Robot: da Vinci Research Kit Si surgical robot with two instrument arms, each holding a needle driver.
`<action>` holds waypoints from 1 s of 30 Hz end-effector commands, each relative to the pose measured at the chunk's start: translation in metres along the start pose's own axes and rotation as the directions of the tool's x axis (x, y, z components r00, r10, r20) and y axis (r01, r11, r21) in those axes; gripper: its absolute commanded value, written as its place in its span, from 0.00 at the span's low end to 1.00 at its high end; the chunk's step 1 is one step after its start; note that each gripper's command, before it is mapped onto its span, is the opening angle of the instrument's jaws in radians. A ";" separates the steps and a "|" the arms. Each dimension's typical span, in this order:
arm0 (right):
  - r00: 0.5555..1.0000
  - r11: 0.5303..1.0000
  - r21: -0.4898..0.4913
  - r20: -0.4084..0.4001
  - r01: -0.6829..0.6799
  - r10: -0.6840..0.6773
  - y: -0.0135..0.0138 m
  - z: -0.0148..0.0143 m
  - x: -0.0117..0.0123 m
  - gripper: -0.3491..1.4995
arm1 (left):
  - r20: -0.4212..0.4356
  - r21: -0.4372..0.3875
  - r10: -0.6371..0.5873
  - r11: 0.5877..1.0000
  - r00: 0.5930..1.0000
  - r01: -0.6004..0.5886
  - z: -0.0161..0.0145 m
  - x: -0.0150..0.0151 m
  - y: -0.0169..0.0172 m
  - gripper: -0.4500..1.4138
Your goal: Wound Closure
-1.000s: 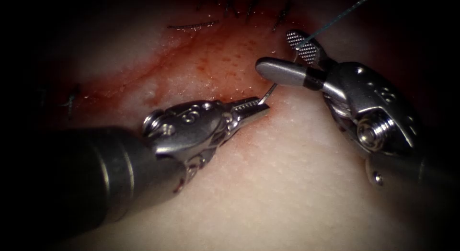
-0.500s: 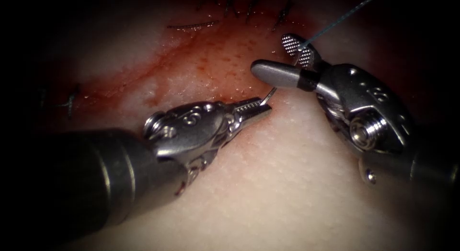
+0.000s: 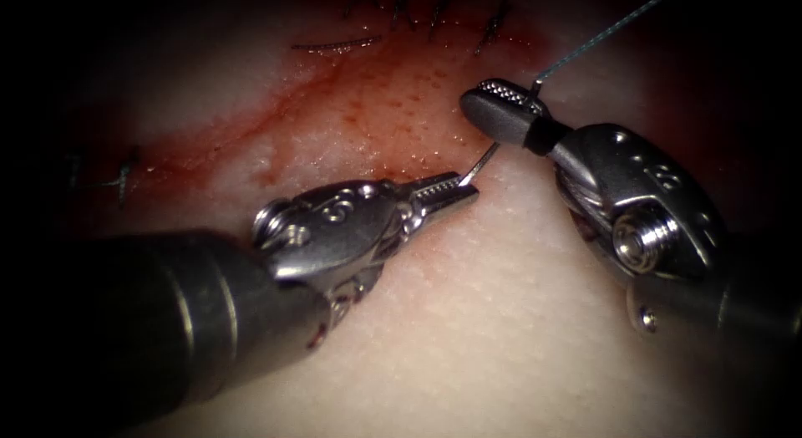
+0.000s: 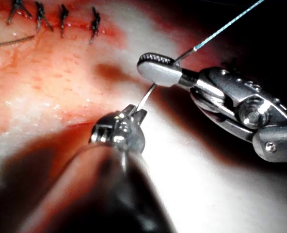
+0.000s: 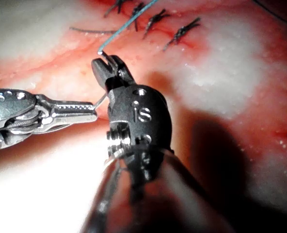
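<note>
1. Pinching the needle [image 3: 479, 167] near its point, the left tool [image 3: 454, 190] lies on the tissue [image 3: 501, 321] just below the red cut [image 3: 334, 120].
2. Clamped on the needle's thread end, the right tool [image 3: 499, 99] stands beside it; the needle spans both, clear of the tissue.
3. Thread [image 3: 601, 35] runs far right.

Silver wristed tools [image 3: 660, 212], serrated jaws, hex screw [image 3: 647, 235], dark shafts [image 3: 125, 321]

- The endoscope looks down from above and in front at both tools' jaws.
- Each wrist camera looks along its own shaft, very close.
- All views share the needle [image 3: 479, 165] between the jaws.
</note>
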State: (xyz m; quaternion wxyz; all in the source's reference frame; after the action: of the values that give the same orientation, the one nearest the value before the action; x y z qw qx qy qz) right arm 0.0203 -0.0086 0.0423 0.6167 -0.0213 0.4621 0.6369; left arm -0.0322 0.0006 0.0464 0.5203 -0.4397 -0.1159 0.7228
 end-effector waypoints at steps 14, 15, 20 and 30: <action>0.952 0.931 0.203 -0.021 0.303 -0.305 0.0016 0.0021 -0.0004 0.00 | -0.175 -0.192 0.081 0.975 0.981 -0.115 0.0001 0.0003 -0.0020 0.98; 0.952 0.931 0.203 -0.021 0.303 -0.305 0.0016 0.0021 -0.0004 0.00 | -0.175 -0.192 0.081 0.975 0.981 -0.115 0.0001 0.0003 -0.0020 0.98; 0.893 0.831 0.331 -0.107 0.447 -0.437 0.0029 0.0038 0.0000 0.00 | -0.179 -0.216 0.093 0.968 0.979 -0.132 -0.0029 0.0013 -0.0033 0.86; 0.736 0.628 0.389 -0.272 0.674 -0.620 0.0022 0.0062 0.0002 0.00 | -0.187 -0.273 0.286 0.904 0.940 -0.329 -0.0065 0.0002 -0.0048 0.37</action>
State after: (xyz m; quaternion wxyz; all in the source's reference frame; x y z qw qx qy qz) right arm 0.0210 -0.0047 0.0462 0.7641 -0.0729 0.5919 0.2460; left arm -0.0235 0.0011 0.0447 0.3343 -0.5772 -0.1149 0.7361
